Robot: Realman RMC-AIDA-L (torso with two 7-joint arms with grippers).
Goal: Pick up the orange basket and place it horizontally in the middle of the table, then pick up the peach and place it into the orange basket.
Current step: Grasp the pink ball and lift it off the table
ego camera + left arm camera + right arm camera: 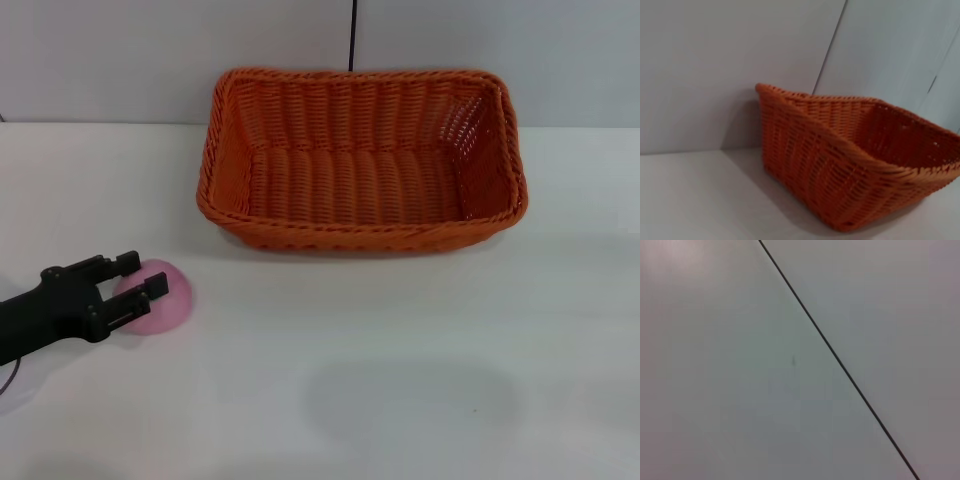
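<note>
The orange basket (362, 160) stands empty at the back middle of the white table (400, 380), its long side running left to right. The left wrist view shows it (850, 165) from one corner. The pink peach (165, 300) rests on the table at the front left, well apart from the basket. My left gripper (142, 276) reaches in from the left edge. It is open, with its two black fingers spread over the peach's top and near side. My right gripper is out of view.
A grey wall with a dark vertical seam (352, 35) rises right behind the basket. The right wrist view holds only a plain grey surface crossed by a dark line (840, 365).
</note>
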